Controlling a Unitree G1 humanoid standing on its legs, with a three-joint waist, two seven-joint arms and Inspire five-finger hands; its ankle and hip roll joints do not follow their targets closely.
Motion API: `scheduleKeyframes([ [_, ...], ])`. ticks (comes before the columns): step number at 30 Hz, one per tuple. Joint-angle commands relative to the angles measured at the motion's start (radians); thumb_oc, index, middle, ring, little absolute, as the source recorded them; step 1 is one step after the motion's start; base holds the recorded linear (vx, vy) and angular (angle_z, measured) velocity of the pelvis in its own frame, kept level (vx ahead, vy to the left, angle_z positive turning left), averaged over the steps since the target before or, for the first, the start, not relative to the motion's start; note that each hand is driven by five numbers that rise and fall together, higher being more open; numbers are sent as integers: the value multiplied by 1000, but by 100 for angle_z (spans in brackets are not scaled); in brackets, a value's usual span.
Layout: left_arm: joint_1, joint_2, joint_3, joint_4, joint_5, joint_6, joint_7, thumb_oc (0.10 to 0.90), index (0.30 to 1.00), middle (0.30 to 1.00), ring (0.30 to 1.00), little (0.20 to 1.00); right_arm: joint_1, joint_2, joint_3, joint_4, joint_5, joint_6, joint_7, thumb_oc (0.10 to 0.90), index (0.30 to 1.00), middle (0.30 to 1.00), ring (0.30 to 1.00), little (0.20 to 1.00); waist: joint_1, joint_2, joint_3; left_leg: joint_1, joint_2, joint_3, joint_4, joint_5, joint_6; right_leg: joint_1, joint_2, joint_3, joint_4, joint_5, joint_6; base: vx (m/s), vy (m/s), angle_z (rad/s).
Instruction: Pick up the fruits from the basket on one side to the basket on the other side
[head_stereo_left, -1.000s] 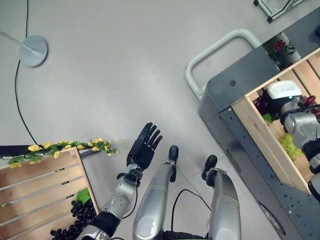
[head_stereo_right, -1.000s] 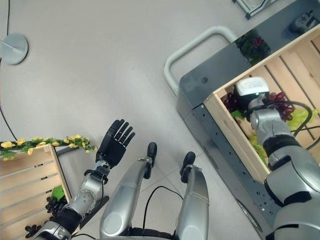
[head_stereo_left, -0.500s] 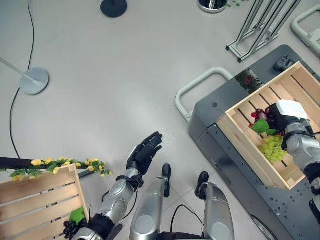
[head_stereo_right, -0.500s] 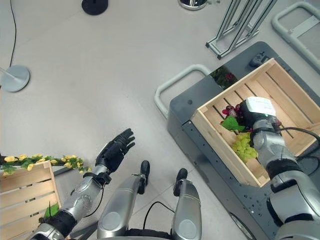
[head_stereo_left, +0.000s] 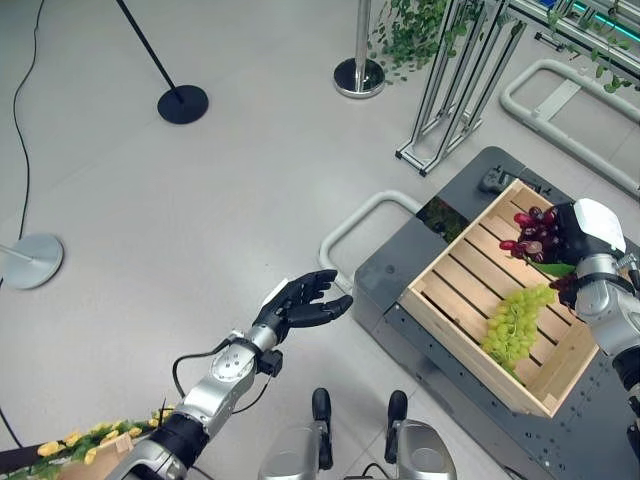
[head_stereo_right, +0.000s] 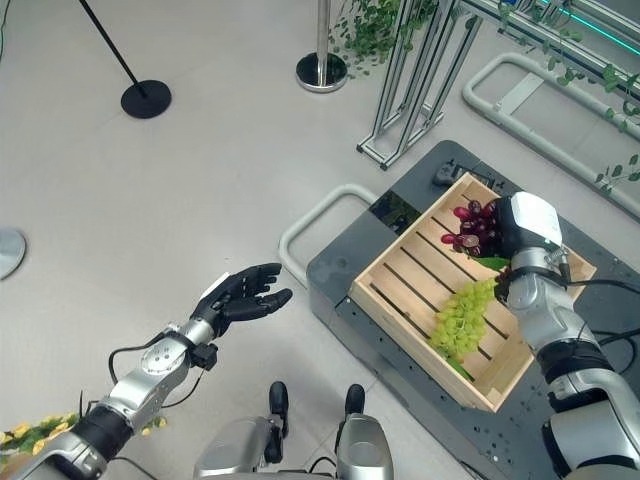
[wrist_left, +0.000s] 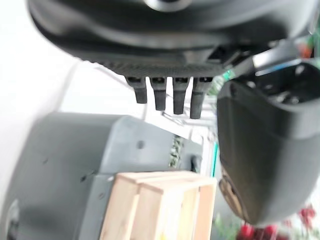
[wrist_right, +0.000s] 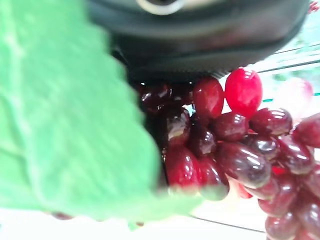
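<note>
Grey floor spreads out below you, with a dark grey cart (head_stereo_left: 400, 275) at the right carrying a wooden crate (head_stereo_right: 400, 275). Your right hand (head_stereo_right: 520, 235) sits at the crate's far corner, against a bunch of red grapes (head_stereo_right: 468, 228) with a green leaf (wrist_right: 60, 125); your wrist view shows the grapes pressed close under the palm, and the fingers are closed around them. A bunch of green grapes (head_stereo_left: 515, 322) lies on the slats near the crate's middle. Your left hand (head_stereo_left: 295, 300) hangs over the floor beside the cart's white handle (head_stereo_left: 350, 220), fingers relaxed and holding nothing.
</note>
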Motion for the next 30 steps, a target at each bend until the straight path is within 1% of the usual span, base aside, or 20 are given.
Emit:
scheduleKeyframes([
  [1,-14,-12,-57,-84,14,-22,-52,800,900,900,900,900,-112,-99,-31,-52,128,-112,-57,400,300,300,300,300,16,-16,-221,-29,46,-28,24,-11,-76,-33,48,20,8,60,-62,43,19,1],
  [2,-24,-12,-57,-90,14,-15,-61,800,900,900,900,900,-117,-92,-35,-65,153,-125,-45,400,300,300,300,300,15,-15,-227,-23,48,-30,13,-6,-78,-27,49,20,-2,64,-62,61,25,1],
  [3,-42,-14,-55,-99,7,-5,-78,800,900,900,900,900,-131,-78,-44,-91,222,-143,-15,400,300,300,300,300,15,-15,-239,-12,50,-33,-8,3,-82,-16,51,19,-19,70,-61,49,20,1],
  [4,-49,-16,-54,-101,3,-1,-84,800,900,900,900,900,-135,-69,-48,-98,240,-142,-1,400,300,300,300,300,15,-15,-243,-9,52,-34,-15,5,-83,-13,51,18,-23,71,-60,56,20,2],
  [7,-97,-31,-50,-112,-16,12,-107,800,900,900,900,900,-159,7,-80,-145,425,-165,84,400,300,300,300,300,18,-13,-259,11,56,-42,-51,20,-90,9,54,8,-50,75,-60,40,15,10],
  [8,-102,-36,-48,-113,-15,13,-110,800,900,900,900,900,-161,19,-83,-149,440,-165,92,400,300,300,300,300,19,-13,-262,13,57,-43,-56,21,-91,12,54,6,-54,76,-60,42,9,9],
  [9,-121,-48,-45,-113,-15,18,-110,800,900,900,900,900,-172,55,-88,-166,500,-163,119,400,300,300,300,300,22,-13,-268,19,59,-45,-69,27,-94,21,56,1,-66,79,-61,0,0,0],
  [11,-141,-57,-42,-111,-16,20,-108,800,900,900,900,900,-184,85,-88,-176,532,-155,143,400,300,300,300,300,24,-14,-273,24,60,-46,-79,32,-97,29,57,-5,-77,82,-61,33,6,1],
  [12,-166,-70,-40,-105,-20,18,-99,800,900,900,900,900,-198,120,-88,-186,598,-151,169,400,300,300,300,300,28,-15,-279,28,60,-49,-86,33,-99,38,58,-11,-91,85,-61,39,7,4],
  [14,-187,-76,-33,-100,-22,18,-95,800,900,900,900,900,-203,148,-88,-194,639,-145,192,400,300,300,300,300,31,-17,-283,30,59,-52,-88,33,-101,45,58,-16,-103,89,-61,36,5,5],
  [15,-207,-85,-29,-96,-24,19,-89,800,900,900,900,900,-213,180,-83,-198,685,-138,213,400,300,300,300,300,36,-18,-288,32,58,-55,-91,32,-101,51,58,-19,-113,92,-61,40,5,6],
  [16,-225,-96,-23,-98,-33,34,-86,800,900,900,900,900,-218,213,-80,-207,733,-127,227,400,300,300,300,300,40,-19,-293,33,58,-60,-94,33,-102,54,58,-21,-119,94,-61,41,4,5],
  [17,-231,-100,-20,-98,-39,41,-88,800,900,900,900,900,-218,225,-81,-210,749,-122,236,400,300,300,300,300,42,-20,-295,34,58,-62,-95,33,-103,55,57,-22,-121,95,-61,35,1,5],
  [19,-259,-122,-20,-91,-59,69,-84,800,900,900,900,900,-221,280,-81,-224,810,-101,254,400,300,300,300,300,48,-20,-301,33,56,-73,-98,32,-102,58,56,-26,-122,93,-60,30,0,17],
  [21,-273,-131,-21,-85,-58,76,-71,800,900,900,900,900,-222,306,-77,-231,818,-92,259,400,300,300,300,300,52,-21,-304,33,55,-80,-98,31,-102,61,55,-29,-122,92,-59,21,2,21],
  [26,-329,-153,-31,-56,-49,104,-20,800,900,900,900,900,-254,372,-34,-237,849,-35,256,400,300,300,300,300,64,-22,-319,35,50,-95,-98,26,-102,69,47,-48,-122,87,-56,25,24,13],
  [30,-371,-157,-27,-40,-52,147,1,800,900,900,900,900,-270,414,-3,-226,881,-10,268,400,300,300,300,300,73,-22,-331,36,46,-100,-98,24,-101,76,42,-60,-122,83,-54,16,32,12],
])
